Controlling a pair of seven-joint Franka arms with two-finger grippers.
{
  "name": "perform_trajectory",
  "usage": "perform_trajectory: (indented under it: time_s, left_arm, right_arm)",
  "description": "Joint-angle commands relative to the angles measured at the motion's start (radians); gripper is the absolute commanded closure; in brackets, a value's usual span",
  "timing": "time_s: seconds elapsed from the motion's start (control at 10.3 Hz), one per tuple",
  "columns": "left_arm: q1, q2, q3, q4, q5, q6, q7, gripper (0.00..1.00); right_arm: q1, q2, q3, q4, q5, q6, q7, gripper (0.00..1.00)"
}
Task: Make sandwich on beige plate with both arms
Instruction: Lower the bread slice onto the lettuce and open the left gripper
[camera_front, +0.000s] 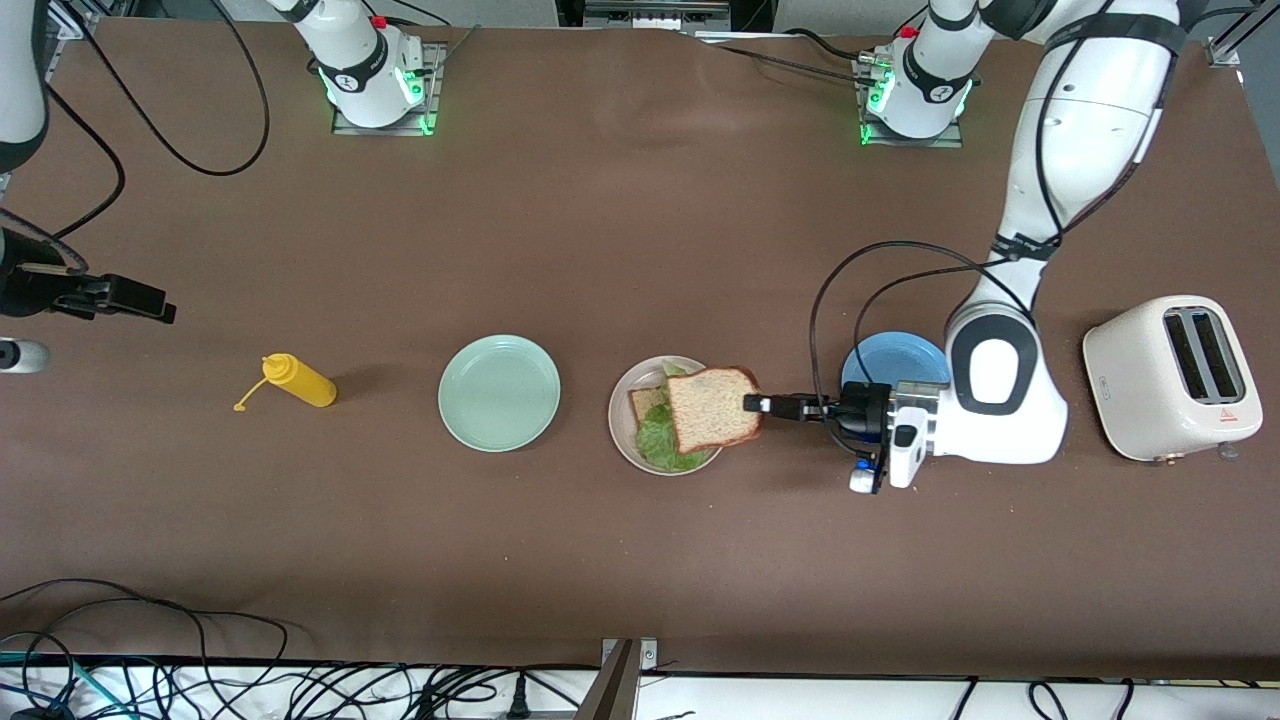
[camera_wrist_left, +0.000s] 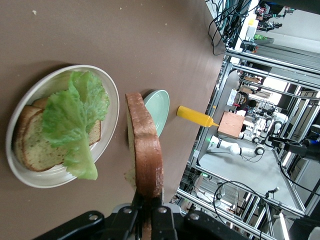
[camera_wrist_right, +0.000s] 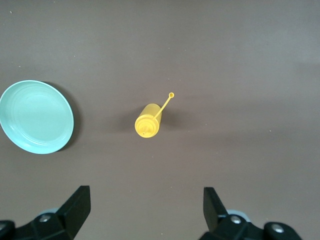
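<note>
We see the left gripper (camera_front: 757, 404) clamped tight on the edge of a square brown speckled bread slice (camera_front: 713, 408), held in the air, extending out from the fingertips over the round pinkish-beige plate (camera_front: 621, 432). On that plate: a second bread slice (camera_wrist_left: 31, 142) under a ruffled green lettuce leaf (camera_wrist_left: 72, 120), so the sandwich lacks its top. No readable writing anywhere. The right gripper (camera_wrist_right: 146, 207) waits, fingers spread wide and empty, over bare table near the yellow squeeze bottle (camera_wrist_right: 148, 121).
</note>
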Motion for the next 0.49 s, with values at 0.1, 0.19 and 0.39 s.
perform_trajectory:
  time_s: [0.1,0.19,0.39]
  left_arm:
    - [-0.052,-0.01,0.012,-0.059,-0.086,0.08,0.058,1.0]
    - [-0.061,-0.009,0.012,-0.068,-0.099,0.1,0.075,1.0]
    - [-0.09,0.002,0.012,-0.08,-0.135,0.149,0.108,1.0]
  right_arm:
    - [0.025,-0.114,0.018,-0.153,-0.089,0.055,0.016,0.0]
    - [0.027,-0.114,0.026,-0.154,-0.091,0.05,0.016,0.0]
    - [0.031,-0.1,0.029,-0.149,-0.097,0.072,0.02,0.0]
